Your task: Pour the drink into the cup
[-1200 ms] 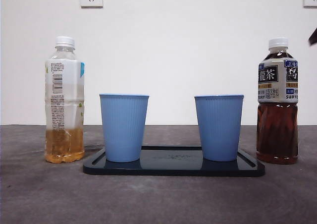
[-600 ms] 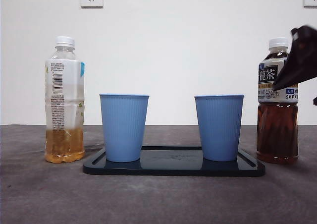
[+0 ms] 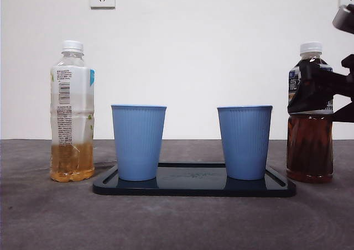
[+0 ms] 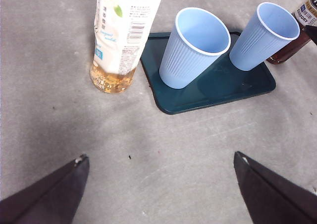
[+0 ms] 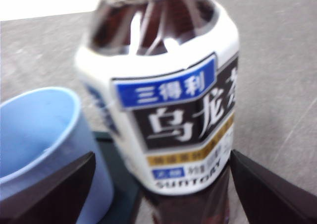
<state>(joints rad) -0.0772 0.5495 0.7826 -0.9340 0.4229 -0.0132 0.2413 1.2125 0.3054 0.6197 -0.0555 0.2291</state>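
A dark oolong tea bottle (image 3: 310, 150) with a white cap stands at the right end of the tray (image 3: 193, 187). My right gripper (image 3: 311, 90) has come in from the right at label height. In the right wrist view the bottle (image 5: 163, 100) fills the space between the spread jaws of my right gripper (image 5: 162, 154). Two blue ribbed cups, left (image 3: 138, 142) and right (image 3: 244, 142), stand upright on the tray. My left gripper (image 4: 161, 157) is open and empty, high over bare table in front of the tray (image 4: 218, 87).
A pale tea bottle (image 3: 72, 112) with a white cap, about a quarter full, stands left of the tray; it also shows in the left wrist view (image 4: 126, 30). The right cup (image 5: 39, 135) is close beside the dark bottle. A white wall is behind.
My right gripper has come in from the upper right and dropped to the dark bottle's label, its jaws now on either side of it. Bottles, cups and tray have not moved.
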